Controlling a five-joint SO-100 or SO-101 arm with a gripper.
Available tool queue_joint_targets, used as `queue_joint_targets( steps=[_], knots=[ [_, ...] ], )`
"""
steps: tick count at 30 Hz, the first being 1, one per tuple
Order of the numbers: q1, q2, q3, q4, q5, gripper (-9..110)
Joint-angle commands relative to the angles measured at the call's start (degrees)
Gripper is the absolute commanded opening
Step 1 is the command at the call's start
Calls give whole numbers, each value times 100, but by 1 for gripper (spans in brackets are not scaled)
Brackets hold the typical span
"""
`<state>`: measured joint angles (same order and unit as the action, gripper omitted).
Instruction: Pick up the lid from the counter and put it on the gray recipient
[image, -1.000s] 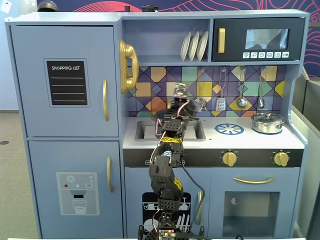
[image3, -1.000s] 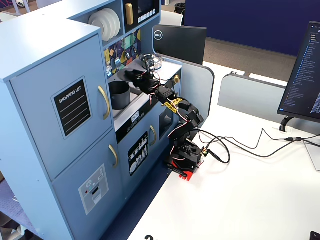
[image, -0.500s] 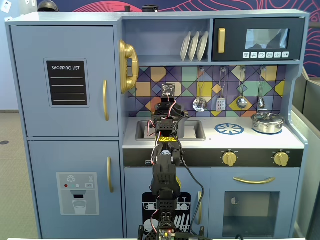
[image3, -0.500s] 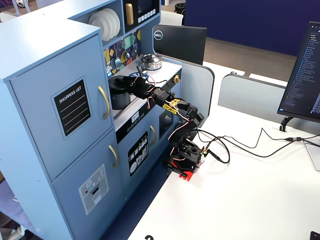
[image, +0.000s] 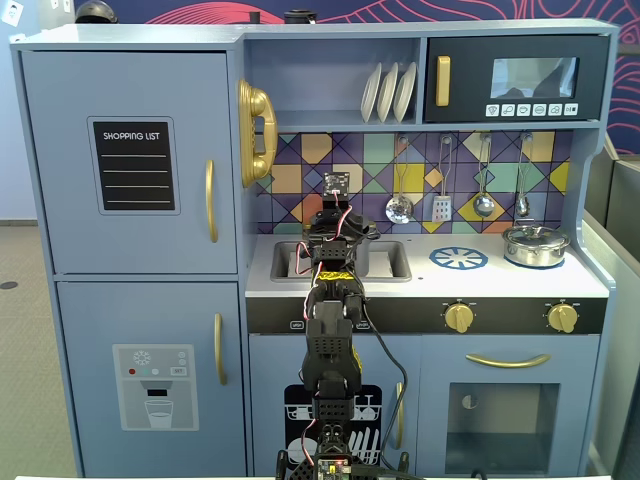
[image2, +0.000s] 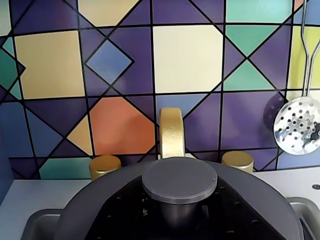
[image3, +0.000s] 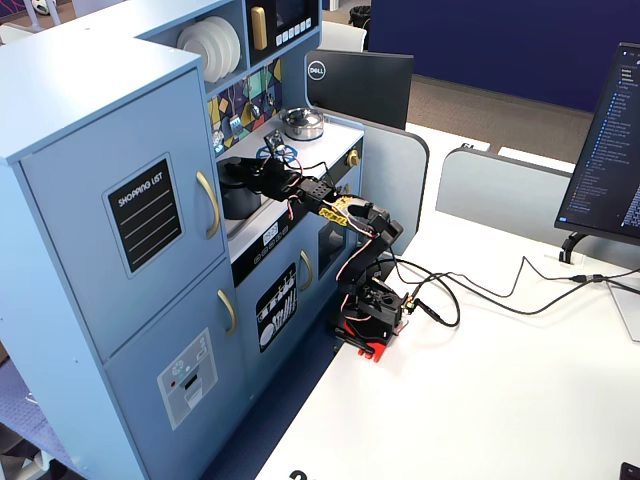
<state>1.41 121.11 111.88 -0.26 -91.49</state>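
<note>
Flat round matte dark-gray lid (image2: 100, 210) fills bottom of wrist view, knob (image2: 179, 181) centre. Appears seated on dark-gray pot (image3: 238, 190) in sink area. Tool state: cannot tell. Lid likely light, rigid, smooth; grasp by knob.

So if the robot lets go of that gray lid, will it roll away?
Probably not: the lid looks flat and round, so it should lie still unless tipped on edge. It seems stiff and likely light. Its small knob gives a narrow grip that might slip.
</note>
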Motion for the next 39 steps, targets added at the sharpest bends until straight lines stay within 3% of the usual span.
queue_joint_targets(
  steps=[1,39],
  knots=[
    [-18,-18,-290,-272,-70,0],
    [97,167,167,-316,-229,0]
  ],
)
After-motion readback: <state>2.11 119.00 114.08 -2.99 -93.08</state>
